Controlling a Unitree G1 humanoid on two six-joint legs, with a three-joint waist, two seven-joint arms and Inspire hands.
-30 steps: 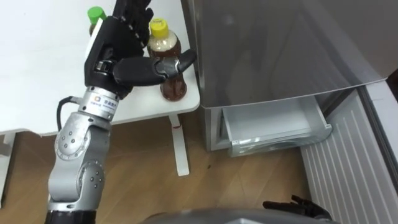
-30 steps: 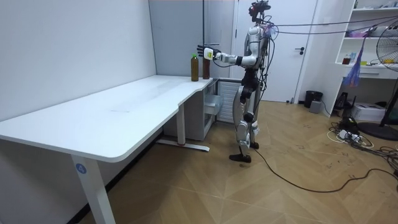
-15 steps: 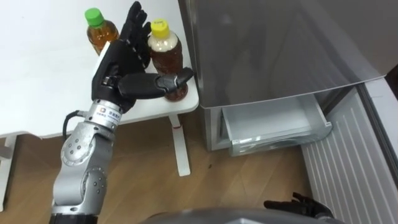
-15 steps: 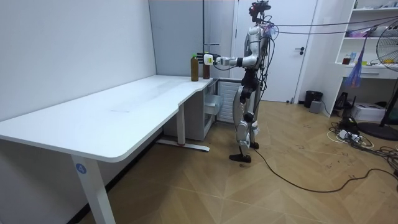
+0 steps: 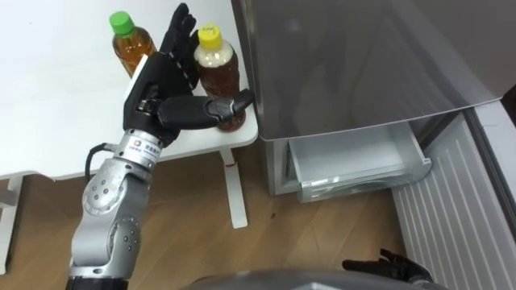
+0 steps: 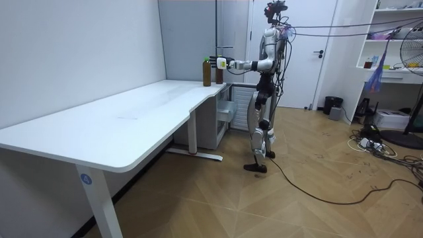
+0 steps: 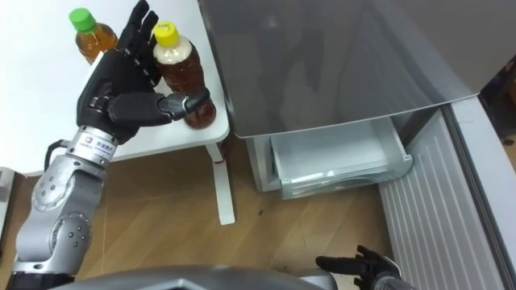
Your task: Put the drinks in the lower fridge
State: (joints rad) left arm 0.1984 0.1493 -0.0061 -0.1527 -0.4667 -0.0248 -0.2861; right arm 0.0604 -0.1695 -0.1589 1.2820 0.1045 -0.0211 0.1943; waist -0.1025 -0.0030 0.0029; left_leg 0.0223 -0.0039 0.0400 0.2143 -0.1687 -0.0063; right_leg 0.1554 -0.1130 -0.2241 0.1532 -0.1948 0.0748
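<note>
**Left hand has dropped lower beside the yellow-capped bottle**

Since a second ago the left hand (image 5: 165, 76) has come down and no longer covers the green-capped bottle (image 5: 129, 44). Its fingers stand straight and spread, just left of the yellow-capped bottle (image 5: 218, 68), and the thumb reaches across the front of that bottle's lower part. Nothing is gripped. Both bottles stand upright on the corner of the white table (image 5: 48, 105), the yellow-capped one nearest the grey fridge (image 5: 347, 64). A drawer (image 5: 355, 165) at the fridge's foot is pulled out. The right hand (image 5: 385, 264) hangs low, fingers loosely spread. In the room view the robot stands by the table's far end.
</note>
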